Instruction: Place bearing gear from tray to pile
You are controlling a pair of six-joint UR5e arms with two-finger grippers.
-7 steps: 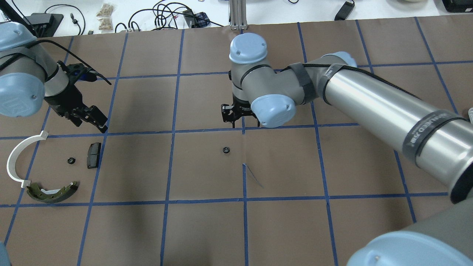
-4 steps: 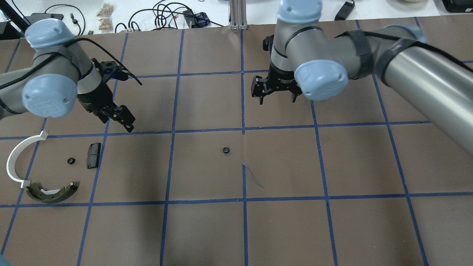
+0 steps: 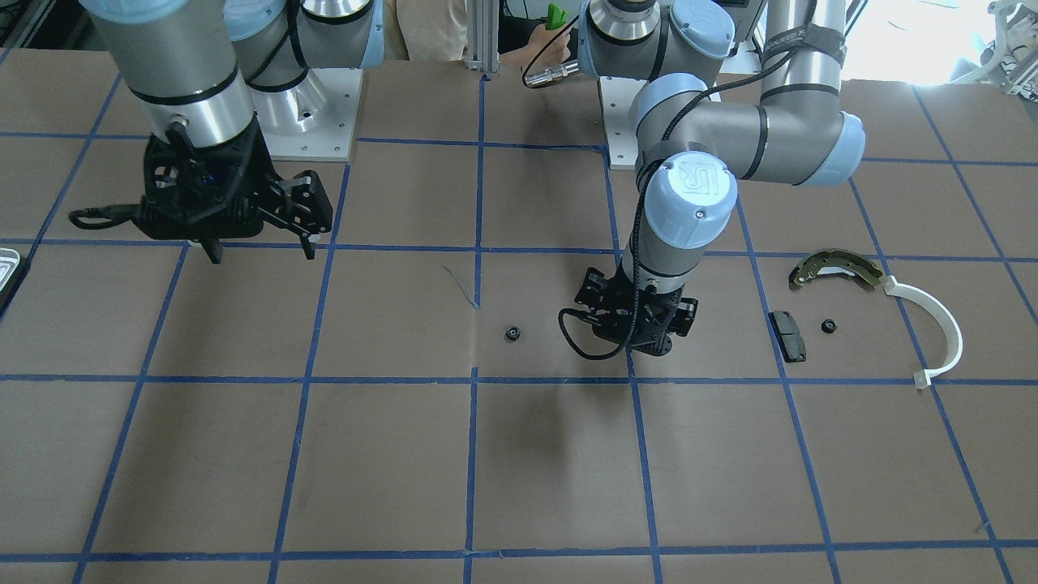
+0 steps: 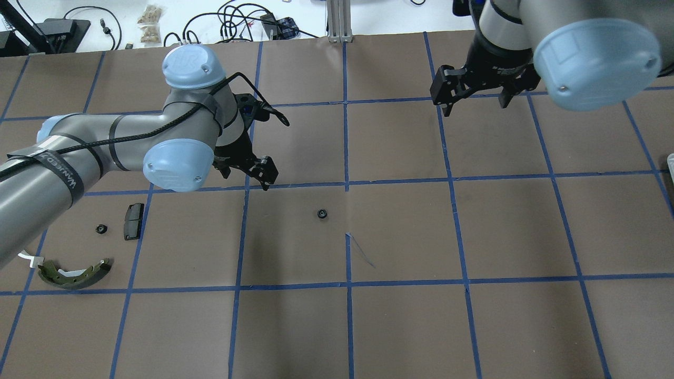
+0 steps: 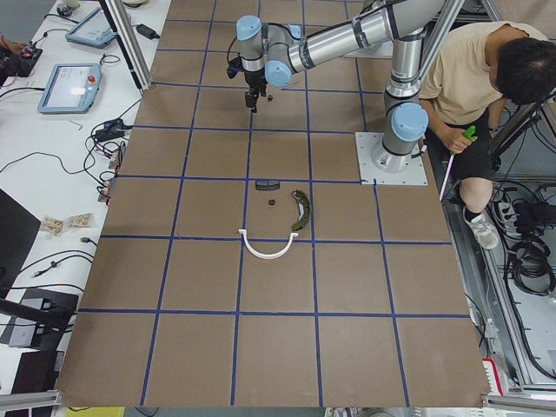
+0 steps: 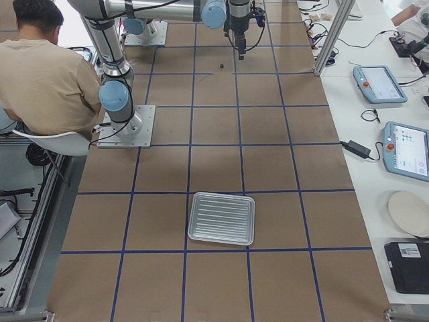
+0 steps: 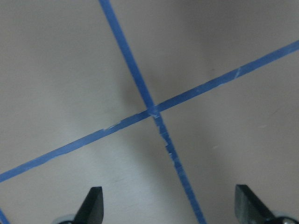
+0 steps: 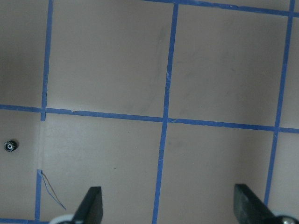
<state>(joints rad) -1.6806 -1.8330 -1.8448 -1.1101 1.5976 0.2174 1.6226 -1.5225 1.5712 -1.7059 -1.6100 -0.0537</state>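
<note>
A small black bearing gear (image 4: 321, 213) lies alone on the brown table mat near the middle; it also shows in the front view (image 3: 512, 333) and at the left edge of the right wrist view (image 8: 8, 146). My left gripper (image 4: 247, 176) hovers open and empty just left of it, over a tape crossing (image 7: 152, 112). My right gripper (image 4: 475, 105) is open and empty, high at the far right. The pile at the left holds an olive brake shoe (image 4: 73, 273), a black pad (image 4: 133, 221), a second small gear (image 4: 101, 229) and a white arc (image 3: 941, 324). The silvery tray (image 6: 221, 218) lies empty at the table's right end.
Blue tape lines divide the mat into squares. My left arm (image 4: 79, 152) covers most of the white arc from overhead. A seated person (image 6: 40, 67) is behind the robot bases. Cables and tablets lie on the white bench (image 4: 158, 21) beyond the mat.
My left arm has swung right from above the pile to near the lone gear. My right arm has pulled back from the middle to the far right. The gear has not moved.
</note>
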